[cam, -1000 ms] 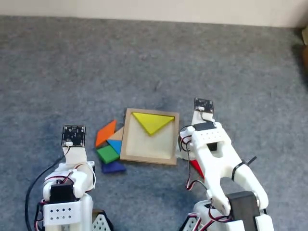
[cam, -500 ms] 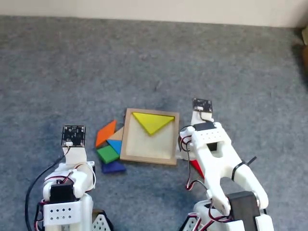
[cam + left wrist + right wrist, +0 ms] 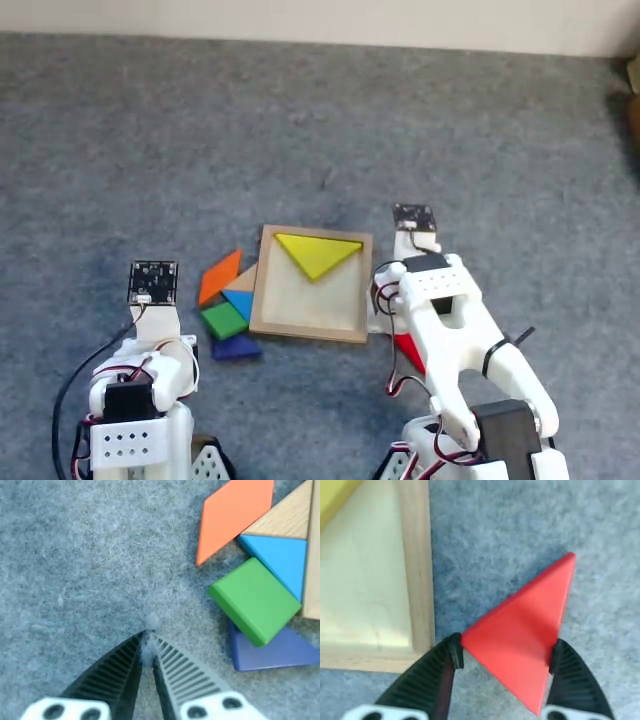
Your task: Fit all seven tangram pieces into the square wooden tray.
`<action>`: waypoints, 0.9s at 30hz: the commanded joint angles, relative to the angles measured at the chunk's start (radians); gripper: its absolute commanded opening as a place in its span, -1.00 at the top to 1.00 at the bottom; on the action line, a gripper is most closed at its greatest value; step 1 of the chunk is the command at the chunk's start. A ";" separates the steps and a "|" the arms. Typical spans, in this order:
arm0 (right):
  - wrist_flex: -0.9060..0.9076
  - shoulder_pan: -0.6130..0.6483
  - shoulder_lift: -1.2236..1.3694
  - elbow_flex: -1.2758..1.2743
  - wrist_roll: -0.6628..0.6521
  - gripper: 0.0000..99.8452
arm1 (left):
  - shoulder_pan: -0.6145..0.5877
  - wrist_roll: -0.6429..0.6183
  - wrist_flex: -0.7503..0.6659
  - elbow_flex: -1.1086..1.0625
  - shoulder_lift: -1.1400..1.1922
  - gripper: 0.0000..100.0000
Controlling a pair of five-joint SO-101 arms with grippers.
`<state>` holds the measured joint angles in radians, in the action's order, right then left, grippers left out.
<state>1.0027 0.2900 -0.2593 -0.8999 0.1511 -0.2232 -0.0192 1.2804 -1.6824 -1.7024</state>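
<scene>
1. The square wooden tray (image 3: pixel 257 285) lies on the grey felt desk (image 3: pixel 150 130), between the 2 arms.
2. 1 piece is inside the tray: a yellow triangle (image 3: pixel 316 252), its long edge against the tray's far rim.
3. 5 pieces cluster outside the tray's left rim: an orange parallelogram (image 3: pixel 220 275), a plain wooden triangle (image 3: pixel 246 278), a blue triangle (image 3: pixel 238 301), a green square (image 3: pixel 224 320) and a dark blue triangle (image 3: pixel 236 347). The wooden and blue triangles touch the tray's rim.
4. The red triangle (image 3: pixel 522 630) lies on the desk just outside the tray's right rim, near the tray's near corner.
5. The right tool (image 3: pixel 504 647) is spread wide around the red triangle, 1 finger against each side of it.
6. The left tool (image 3: pixel 149 637) is closed tip to tip and holds nothing. It is low over the desk beyond the loose cluster, on the side away from the tray.
</scene>
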 commanded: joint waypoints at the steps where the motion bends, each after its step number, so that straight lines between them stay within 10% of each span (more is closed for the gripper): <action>1: 0.025 0.005 -0.048 0.038 -0.026 0.61 | -0.007 0.003 0.005 0.001 -0.015 0.99; 27: 0.188 0.193 -0.036 0.401 0.028 0.61 | -0.007 0.003 0.005 0.001 -0.015 0.99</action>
<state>1.1884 0.4296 -0.2593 -0.5639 0.1419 -0.2232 -0.0192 1.2804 -1.6824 -1.7024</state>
